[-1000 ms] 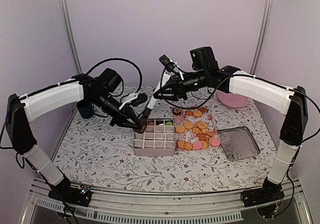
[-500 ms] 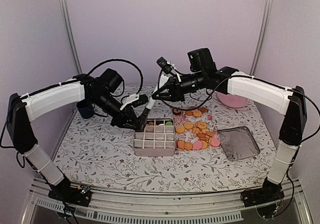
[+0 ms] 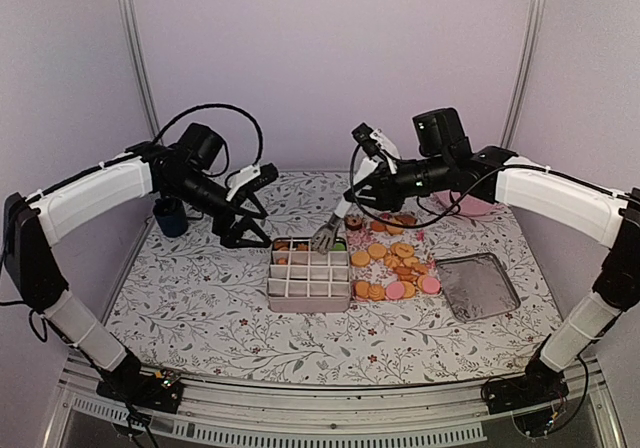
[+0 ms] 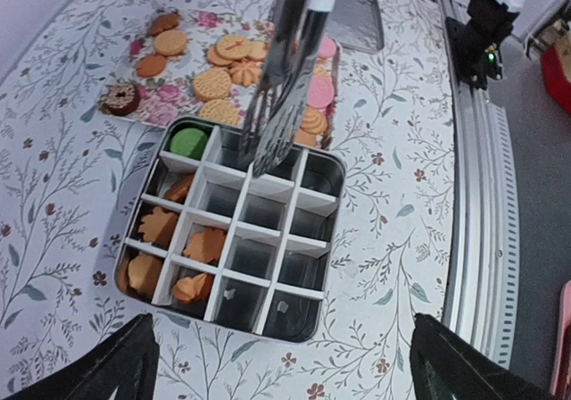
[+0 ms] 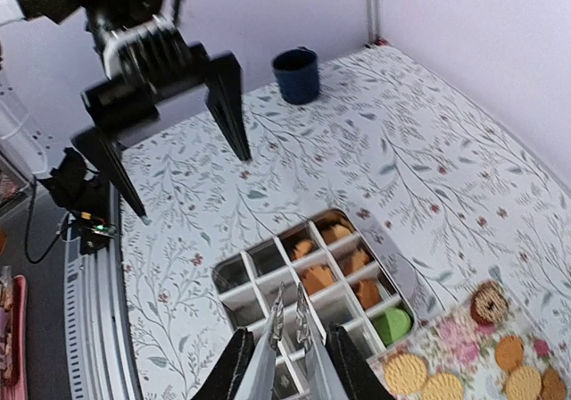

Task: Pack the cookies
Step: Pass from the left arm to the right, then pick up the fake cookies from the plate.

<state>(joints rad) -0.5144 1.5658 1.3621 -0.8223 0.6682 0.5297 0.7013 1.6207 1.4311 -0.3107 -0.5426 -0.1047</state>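
Note:
The cookies (image 3: 392, 265) lie loose on a floral mat right of a divided metal box (image 3: 309, 290). Orange ones fill several cells (image 4: 159, 226), and a green one (image 4: 187, 141) sits in a corner cell. My right gripper (image 3: 358, 183) is shut on metal tongs (image 3: 330, 230), seen between its black fingers (image 5: 236, 364). The tong tips (image 5: 287, 315) hover slightly apart and empty over the box's middle cells. My left gripper (image 3: 245, 230) hangs open and empty, left of the box and above the table. Its fingers (image 4: 98, 373) are off the box's left side.
A pink plate (image 3: 466, 201) sits at the back right. A shallow metal tray (image 3: 477, 286) lies right of the cookies. A dark blue cup (image 3: 170, 217) stands at the back left. A rail (image 4: 477, 195) runs along the table's near edge.
My left gripper has opened and pulled back up and left from the box's rear corner. My right arm has swung the tongs down over the box.

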